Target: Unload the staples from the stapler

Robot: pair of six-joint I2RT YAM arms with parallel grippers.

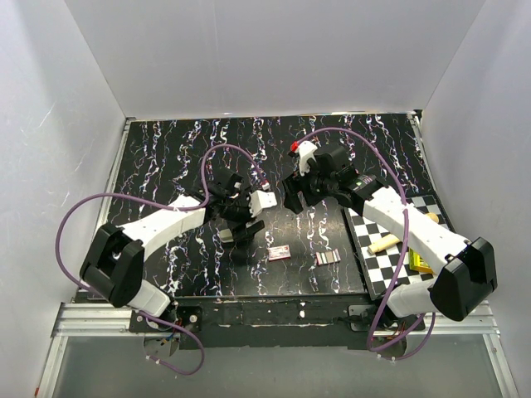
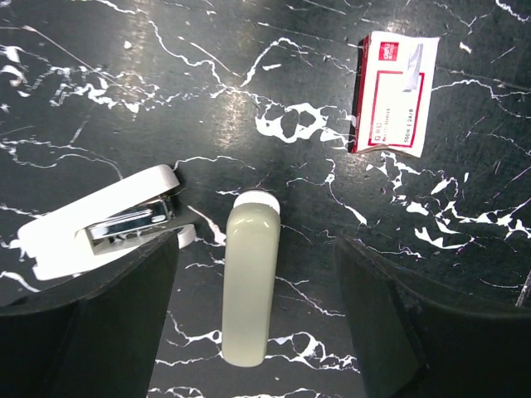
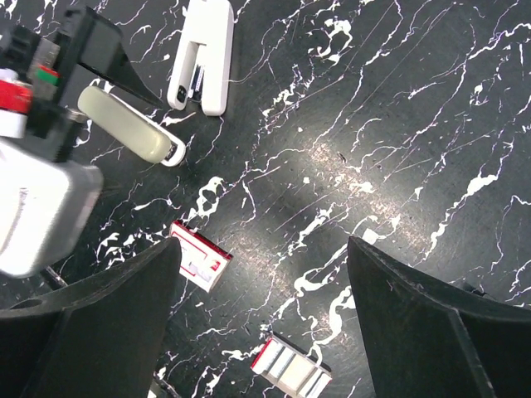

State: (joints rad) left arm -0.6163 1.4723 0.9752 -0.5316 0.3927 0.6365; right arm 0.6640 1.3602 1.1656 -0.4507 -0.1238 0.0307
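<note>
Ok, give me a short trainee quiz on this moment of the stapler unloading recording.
1. True or false: the pale green stapler lies between the open fingers of the left gripper.
2. In the left wrist view, what lies toward the picture's left edge? A) white stapler B) scissors C) tape roll
3. How many staplers show in the right wrist view?
Key: 1 true; 2 A; 3 two.

Lab test booth: white walls (image 1: 274, 50), marbled tabletop (image 1: 166, 157).
</note>
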